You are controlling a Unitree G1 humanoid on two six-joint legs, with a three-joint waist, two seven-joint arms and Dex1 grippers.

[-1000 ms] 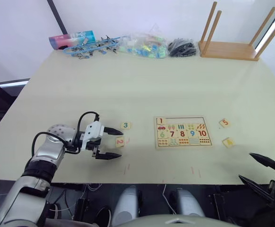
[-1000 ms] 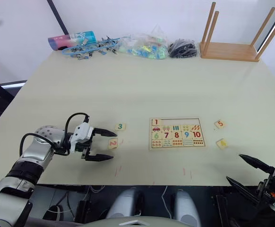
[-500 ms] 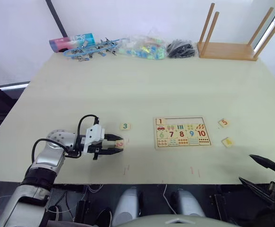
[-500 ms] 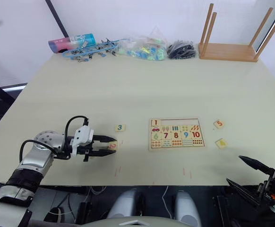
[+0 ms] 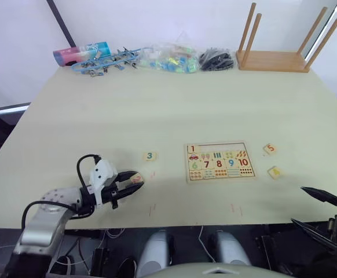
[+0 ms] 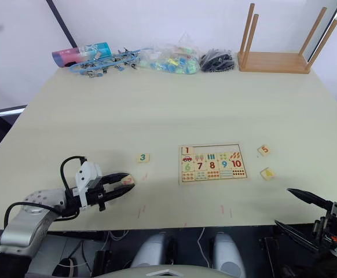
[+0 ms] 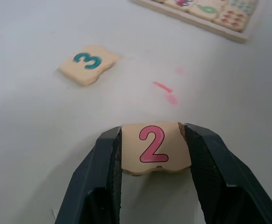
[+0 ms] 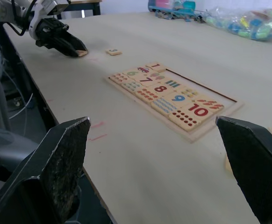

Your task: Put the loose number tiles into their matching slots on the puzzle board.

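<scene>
Pale wood everywhere here, so take the puzzle board [image 5: 219, 161] as your landmark. It lies flat on the desk [image 5: 174, 104], and its upper row has the 1 tile [image 5: 192, 149] sitting in the slot at the board's left end; the rest of that row of slots [image 5: 223, 147] looks open.

Your left gripper [image 7: 153, 154] is well to the left of the board, near the desk's front edge, and its jaws are closed tight on the 2 tile [image 7: 154, 146], one finger pressed on each side edge, digit facing up. From the wrist view I can't tell if the tile is lifted or touching the desk.

The 3 tile [image 5: 150, 156] lies flat on the desk between the held tile and the board, a bit farther back, not touching either. There are faint red marks [image 7: 166, 88] on the desk near it.

On the board's right side you've got the 5 tile [image 5: 270, 149] just off the board's upper right corner, and the 4 tile [image 5: 274, 171] a little closer to the front edge, near the lower right corner. Both are loose on the desk and apart from the board.

Your right gripper [image 5: 319, 211] hangs off the front edge of the desk, right of the board, jaws spread wide with nothing in them.

Way behind the board along the far edge: an upturned wooden stool [image 5: 275, 55], a bag of coloured bits [image 5: 171, 57], a black bundle [image 5: 216, 58] and some blue clips [image 5: 105, 59].
</scene>
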